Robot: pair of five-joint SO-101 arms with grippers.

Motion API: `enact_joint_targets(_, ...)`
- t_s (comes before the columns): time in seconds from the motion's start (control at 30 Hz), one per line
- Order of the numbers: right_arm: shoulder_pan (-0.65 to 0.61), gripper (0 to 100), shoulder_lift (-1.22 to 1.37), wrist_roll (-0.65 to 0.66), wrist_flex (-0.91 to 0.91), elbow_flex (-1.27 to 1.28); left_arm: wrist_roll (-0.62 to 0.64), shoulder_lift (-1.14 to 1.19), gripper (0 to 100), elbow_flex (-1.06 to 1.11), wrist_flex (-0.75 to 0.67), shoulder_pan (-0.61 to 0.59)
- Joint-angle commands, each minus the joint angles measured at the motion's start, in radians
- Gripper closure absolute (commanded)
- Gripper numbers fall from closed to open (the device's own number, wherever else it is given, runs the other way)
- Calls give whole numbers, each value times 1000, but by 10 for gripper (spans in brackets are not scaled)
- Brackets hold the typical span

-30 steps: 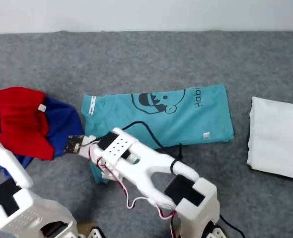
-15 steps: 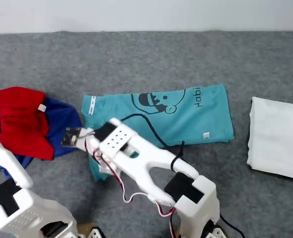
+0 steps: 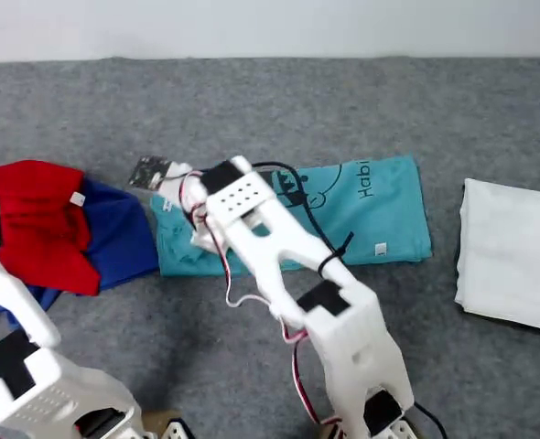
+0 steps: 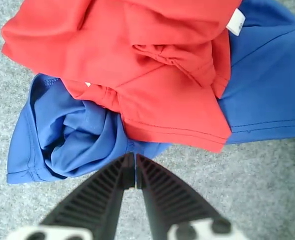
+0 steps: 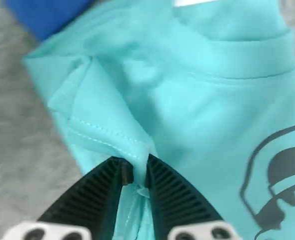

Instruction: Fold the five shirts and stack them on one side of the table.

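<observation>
**Right hand pinching the teal shirt's edge: soft cloth, so carry it low and slowly**

Your right hand [image 5: 135, 172] has its jaws closed on a ridge of the teal shirt [image 3: 380, 215], right at a stitched hem [image 5: 103, 131]. The cloth bunches into a small peak between the pads. In the high view that arm reaches over the shirt's left end, in the middle of the frame. The rest of the garment lies flat on the grey desk [image 3: 297, 110], with its dark print facing up.

Your left hand [image 4: 135, 172] is pressed together on nothing. It hangs over bare desk just beside the blue shirt [image 4: 77, 135], which is crumpled under the red shirt [image 4: 152, 75]. Both sit at the left edge of the high view. A white shirt [image 3: 513, 256], already folded by the look of it, rests at the right edge.

Expect the teal shirt to be light, limp and a little stretchy. It likely won't hold a crease by itself and will drag over the fuzzy desk rather than slide. One pinch at the hem probably lifts just a corner while the rest sags, so take hold at seams or corners where the layers are thicker. Lay the fold down flat before you let go.
</observation>
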Motion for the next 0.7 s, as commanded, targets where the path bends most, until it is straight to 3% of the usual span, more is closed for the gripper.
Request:
enact_joint_targets(0.0, 51, 979, 68, 11, 18, -175, -3, -54, 986, -5, 17, 0)
enact_joint_targets(0.2, 64, 816, 180, -60, 142, -419, -3, -55, 986, 36, 14, 2)
enact_joint_targets(0.33, 96, 805, 226, -106, 200, -580, -3, -57, 986, 71, -6, 0)
enact_joint_targets(0.43, 90, 850, 234, -107, 292, -703, -3, -57, 986, 71, -8, 0)
enact_joint_targets(0.57, 41, 995, 243, -106, 438, -812, -3, -57, 986, 71, -20, 0)
enact_joint_targets(0.67, 16, 983, 231, -109, 440, -769, -3, -57, 986, 71, -20, 2)
